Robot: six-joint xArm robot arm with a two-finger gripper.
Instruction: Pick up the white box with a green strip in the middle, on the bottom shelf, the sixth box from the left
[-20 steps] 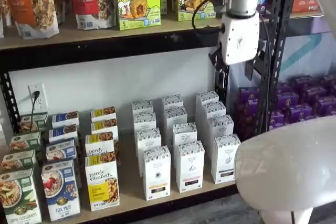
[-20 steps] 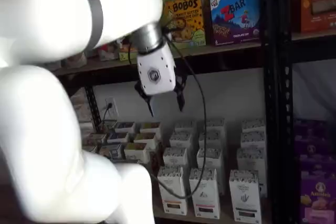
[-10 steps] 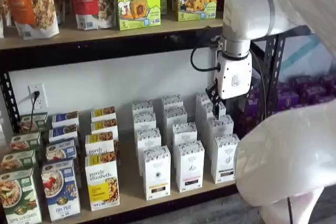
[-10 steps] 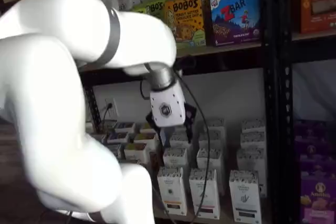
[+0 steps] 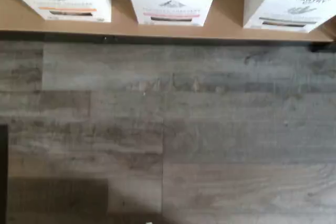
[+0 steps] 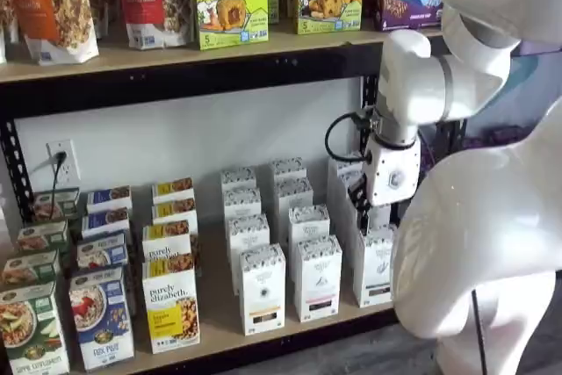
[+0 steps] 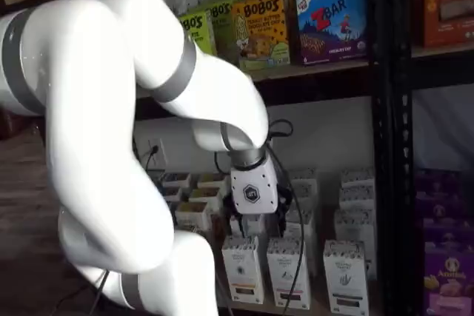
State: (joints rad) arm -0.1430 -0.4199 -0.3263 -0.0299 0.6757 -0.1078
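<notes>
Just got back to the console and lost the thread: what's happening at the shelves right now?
The xArm's gripper hangs low in front of the bottom shelf, by the right-hand column of white cartons. Its fingers are spread apart, with an open gap between them, and nothing is held. The white box stands untouched in the front row. The wrist view looks down on three front cartons, the shelf edge and wood floor.

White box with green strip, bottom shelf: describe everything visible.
The white box is a tall, narrow cardboard carton with a black-speckled band on top and a small dark label low on its face. The green strip is only faint. It stands upright at the front of its row on the bottom shelf, with a like carton close behind. Nothing grips it.
</notes>
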